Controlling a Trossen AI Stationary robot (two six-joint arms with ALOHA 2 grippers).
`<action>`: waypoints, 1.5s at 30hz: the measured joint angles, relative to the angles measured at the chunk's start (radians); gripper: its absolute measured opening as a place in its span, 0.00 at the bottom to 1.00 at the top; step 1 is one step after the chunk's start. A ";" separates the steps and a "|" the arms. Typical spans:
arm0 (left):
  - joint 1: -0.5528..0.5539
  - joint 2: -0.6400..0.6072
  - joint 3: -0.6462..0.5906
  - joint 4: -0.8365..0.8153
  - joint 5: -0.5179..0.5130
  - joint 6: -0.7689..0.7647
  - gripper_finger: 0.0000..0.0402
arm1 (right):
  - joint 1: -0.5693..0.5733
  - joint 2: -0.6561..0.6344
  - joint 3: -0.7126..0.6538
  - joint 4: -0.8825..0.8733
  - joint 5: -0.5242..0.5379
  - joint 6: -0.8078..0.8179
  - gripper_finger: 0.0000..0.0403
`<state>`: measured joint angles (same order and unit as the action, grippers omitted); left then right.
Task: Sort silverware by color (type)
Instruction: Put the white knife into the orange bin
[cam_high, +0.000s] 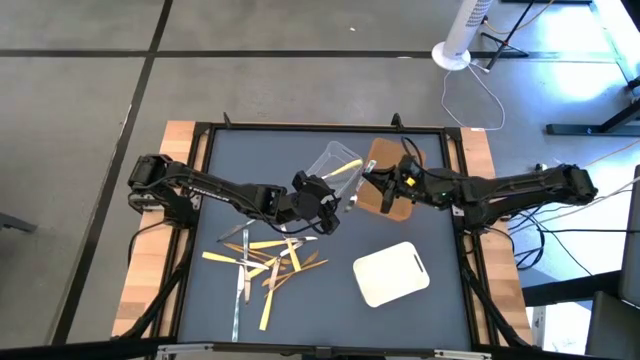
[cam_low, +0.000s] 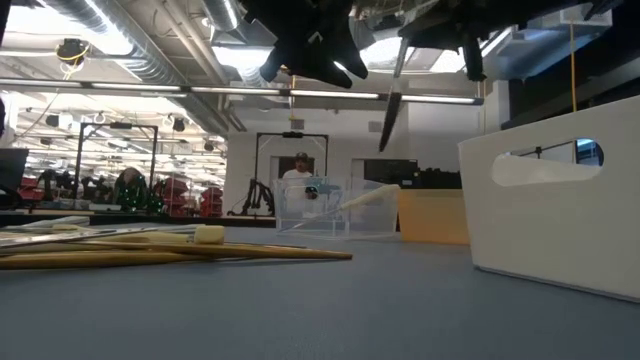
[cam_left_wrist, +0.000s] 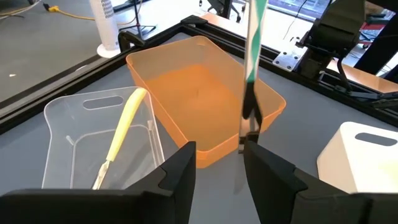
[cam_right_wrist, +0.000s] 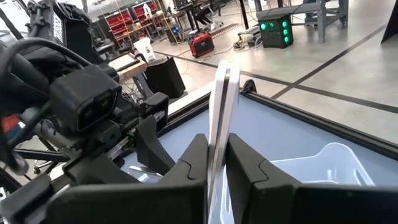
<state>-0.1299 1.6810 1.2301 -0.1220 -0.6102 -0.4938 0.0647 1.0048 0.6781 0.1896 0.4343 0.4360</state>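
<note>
Above the gray table, right gripper is pinching 1 stiff, slippery metal utensil mid-shaft, left gripper standing half open, empty.

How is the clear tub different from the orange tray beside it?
The clear tub is see-through, while the orange tray is tinted orange. The clear tub holds one pale yellow utensil leaning on its wall; the orange tray shows nothing inside. Both are open plastic containers standing side by side on the table.

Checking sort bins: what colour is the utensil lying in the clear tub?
Pale yellow utensil, clearest in the left wrist view, inside the clear tub.
</note>
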 joint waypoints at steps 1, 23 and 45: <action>0.000 0.000 0.000 0.000 0.000 0.000 0.32 | 0.000 -0.014 0.000 -0.012 0.000 0.000 0.04; 0.000 0.000 0.000 0.000 0.002 0.000 0.32 | -0.079 -0.218 0.000 -0.345 0.340 -0.014 0.04; 0.001 0.000 0.000 0.001 0.002 0.000 0.32 | -0.403 -0.157 -0.001 -0.567 0.087 0.225 0.04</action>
<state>-0.1291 1.6810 1.2301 -0.1211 -0.6079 -0.4942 -0.3384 0.8480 0.6772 -0.3775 0.5209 0.6615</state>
